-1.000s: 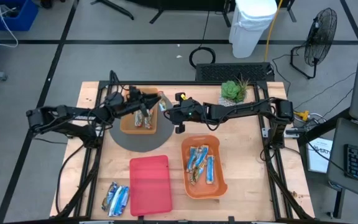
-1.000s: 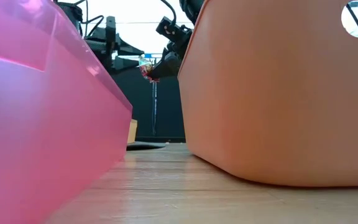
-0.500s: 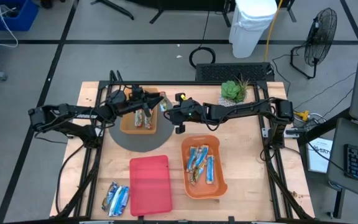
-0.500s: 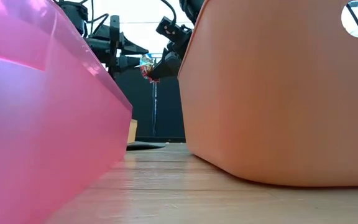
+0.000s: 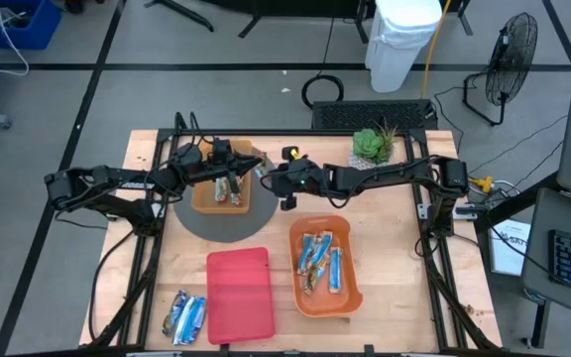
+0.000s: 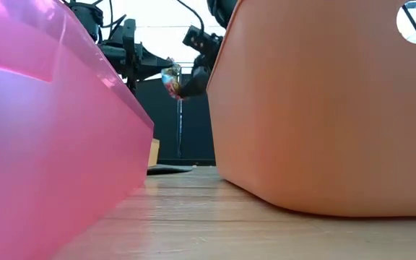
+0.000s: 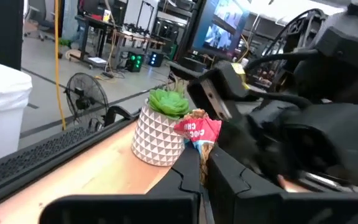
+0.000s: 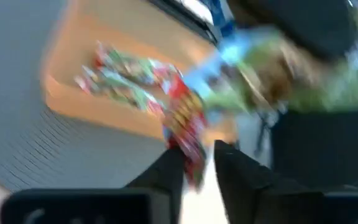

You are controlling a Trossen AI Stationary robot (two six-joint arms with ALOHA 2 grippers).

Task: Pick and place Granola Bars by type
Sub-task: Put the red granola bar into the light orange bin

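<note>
Since the earlier look, my left pincer (image 5: 249, 171) closed down from a wide spread onto the bar (image 5: 261, 168) that my right pincer (image 5: 271, 172) had been carrying, and the right one began to loosen. I watched both meet above the far edge of the tabletop (image 5: 404, 268), over the small orange tray (image 5: 199, 202) that sat on the grey round mat (image 5: 191, 222). From the left wrist camera I saw my fingers (image 7: 188, 176) pinched narrow on the bar (image 7: 197, 130), its red end sticking up, with the potted plant (image 7: 161, 132) on the tabletop beyond it. From the right wrist camera the bar (image 8: 188, 127) sat between that pincer's fingers (image 8: 166, 171), which stood a little apart; I could not tell whether they were gripping it. At table height the bar (image 6: 170, 81) hung high between the two pincers, clear of the wood. More red-and-green bars (image 5: 229, 188) lay in the small orange tray, blue ones (image 5: 320, 260) in the big orange tray (image 5: 354, 297) near me, and silvery-blue ones (image 5: 185, 316) sat loose on the tabletop beside the red tray (image 5: 240, 295).
</note>
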